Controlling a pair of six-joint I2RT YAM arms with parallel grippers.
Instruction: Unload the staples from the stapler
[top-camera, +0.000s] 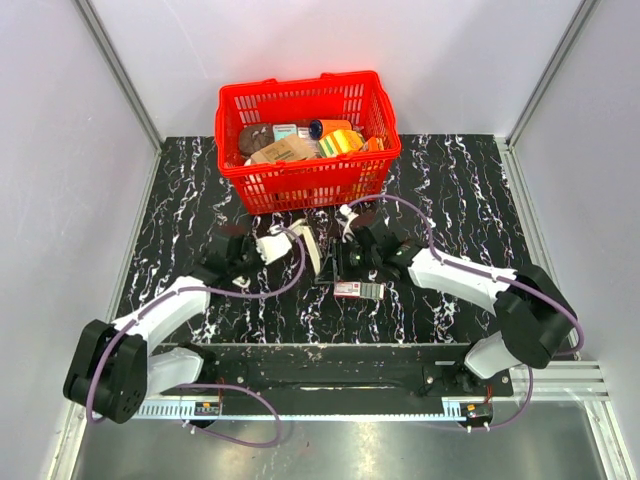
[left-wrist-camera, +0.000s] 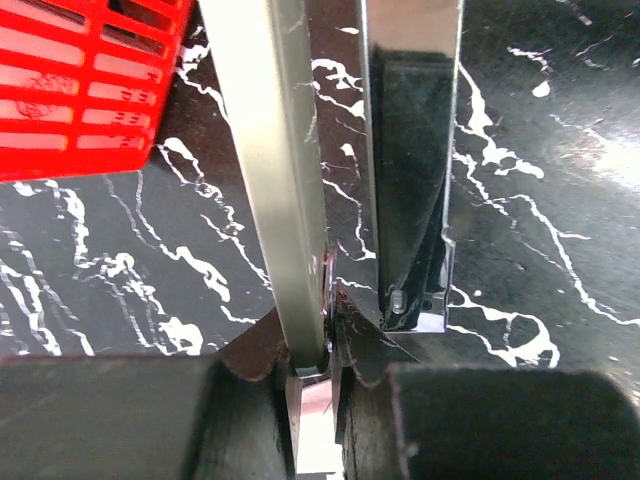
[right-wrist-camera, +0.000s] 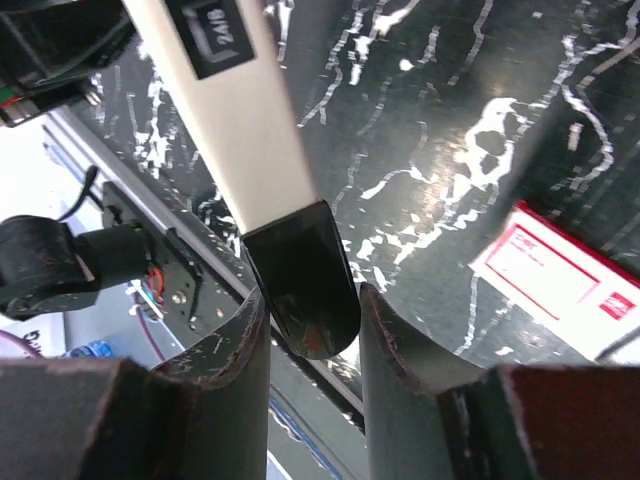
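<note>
The stapler (top-camera: 313, 252) hangs open between my two grippers, above the black marble table (top-camera: 450, 180). My left gripper (top-camera: 255, 255) is shut on its long cream base, pinched at the fingertips (left-wrist-camera: 315, 375). A chrome part (left-wrist-camera: 410, 180) of the stapler stands beside the base. My right gripper (top-camera: 345, 250) has its fingers closed round the black end (right-wrist-camera: 305, 290) of the stapler's cream cover (right-wrist-camera: 240, 130), which is marked 24/6. A small flat white box with red print (top-camera: 358, 290) lies on the table just in front of the grippers, and it also shows in the right wrist view (right-wrist-camera: 560, 280).
A red plastic basket (top-camera: 310, 180) filled with several small items stands at the back centre, its wall showing in the left wrist view (left-wrist-camera: 80, 80). White walls close in the table on three sides. The arms' mounting rail (top-camera: 330, 375) runs along the near edge.
</note>
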